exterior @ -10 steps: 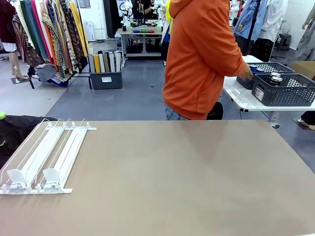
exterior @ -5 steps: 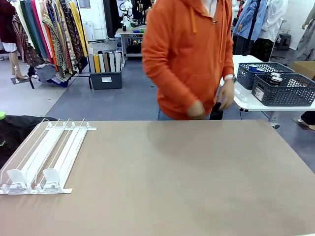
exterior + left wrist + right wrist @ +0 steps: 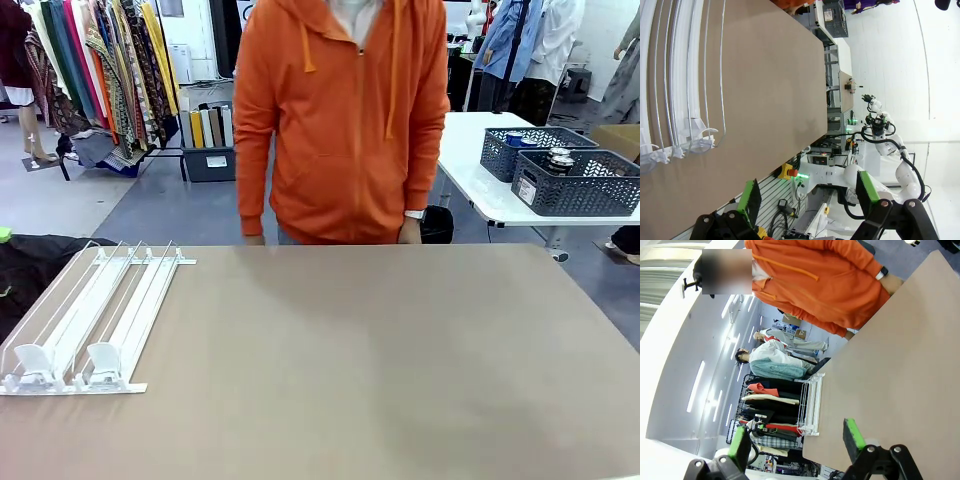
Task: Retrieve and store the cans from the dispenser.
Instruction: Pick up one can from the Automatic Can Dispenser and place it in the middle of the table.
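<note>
The dispenser (image 3: 95, 315) lies flat at the table's left side, a clear rack with white dividers. Its lanes are bare, and two white pusher tabs (image 3: 60, 365) sit at its near end. In the left wrist view the dispenser (image 3: 675, 75) runs along the upper left, and my left gripper (image 3: 807, 192) hangs open above the table with nothing between its green pads. My right gripper (image 3: 796, 440) is also open and empty, with the dispenser (image 3: 810, 402) far off beyond it. Silver can tops (image 3: 560, 158) show inside a grey basket on a side table.
A person in an orange hoodie (image 3: 345, 120) faces the table's far edge, hands (image 3: 408, 232) low by that edge. Two grey mesh baskets (image 3: 580, 185) stand on a white side table (image 3: 480, 190) at the back right. Dark cloth (image 3: 25, 265) lies left of the dispenser.
The person turned away from the side table with the baskets, stepped left and now faces the table squarely. The dispenser has not moved.
</note>
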Controlling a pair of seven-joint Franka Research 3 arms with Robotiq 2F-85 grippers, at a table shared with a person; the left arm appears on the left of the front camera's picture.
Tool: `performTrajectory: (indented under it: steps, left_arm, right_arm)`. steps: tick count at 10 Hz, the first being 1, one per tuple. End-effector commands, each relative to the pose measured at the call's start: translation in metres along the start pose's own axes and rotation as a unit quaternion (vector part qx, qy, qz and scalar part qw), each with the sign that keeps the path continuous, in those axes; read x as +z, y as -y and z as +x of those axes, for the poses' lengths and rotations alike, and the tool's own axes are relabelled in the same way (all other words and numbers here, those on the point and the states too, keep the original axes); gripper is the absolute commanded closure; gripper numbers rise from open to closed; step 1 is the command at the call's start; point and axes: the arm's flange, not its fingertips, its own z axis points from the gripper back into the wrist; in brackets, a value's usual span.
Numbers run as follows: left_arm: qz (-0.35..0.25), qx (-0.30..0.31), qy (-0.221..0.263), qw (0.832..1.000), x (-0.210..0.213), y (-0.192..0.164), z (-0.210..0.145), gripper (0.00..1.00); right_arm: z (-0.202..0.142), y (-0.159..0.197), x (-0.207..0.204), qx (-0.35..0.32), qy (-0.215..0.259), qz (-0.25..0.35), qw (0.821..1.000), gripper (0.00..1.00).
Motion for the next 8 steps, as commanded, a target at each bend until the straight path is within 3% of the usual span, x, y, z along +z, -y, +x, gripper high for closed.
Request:
performTrajectory:
  steps: [1,8]
  left_arm:
    - [-0.006,-0.009,0.001,1.000,0.0000,-0.0005,-0.0014,0.00]
    - [-0.006,-0.009,0.001,1.000,0.0000,-0.0005,-0.0014,0.00]
  right_arm:
    - [0.0015,-0.0013,-0.0009,0.008,0.004,0.005,1.000,0.00]
    - [0.0015,-0.0013,-0.0009,0.008,0.004,0.005,1.000,0.00]
